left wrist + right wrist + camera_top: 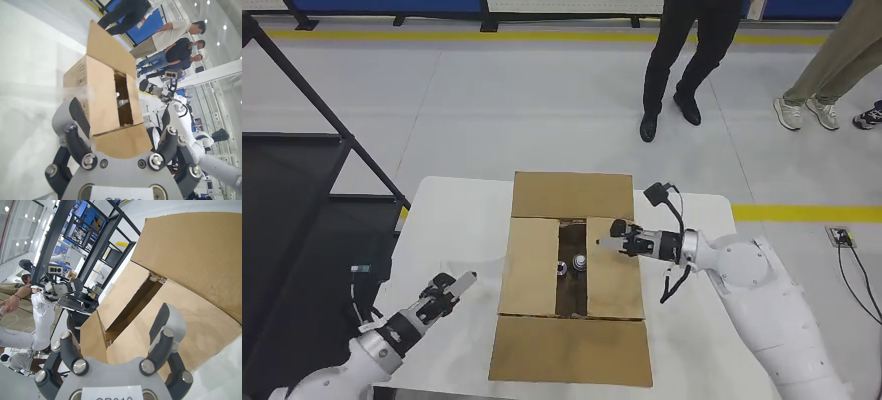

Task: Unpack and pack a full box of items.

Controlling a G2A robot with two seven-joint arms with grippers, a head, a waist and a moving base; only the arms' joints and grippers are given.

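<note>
A brown cardboard box (572, 270) stands in the middle of the white table (457, 230). Its outer flaps are folded out and its two inner flaps lie nearly flat, leaving a narrow gap. Bottle tops (579, 263) show in that gap, also seen as bottle tops (122, 102) from the left wrist. My right gripper (614, 240) hovers open just over the right inner flap (189, 325) near the gap, holding nothing. My left gripper (454, 287) is open above the table to the left of the box (102, 94), apart from it. Its fingers (79, 115) are empty.
A black metal rack (302, 200) stands off the table's left side. People's legs (682, 60) stand on the floor beyond the far edge. Bare table surface lies left of the box and at the right (692, 330).
</note>
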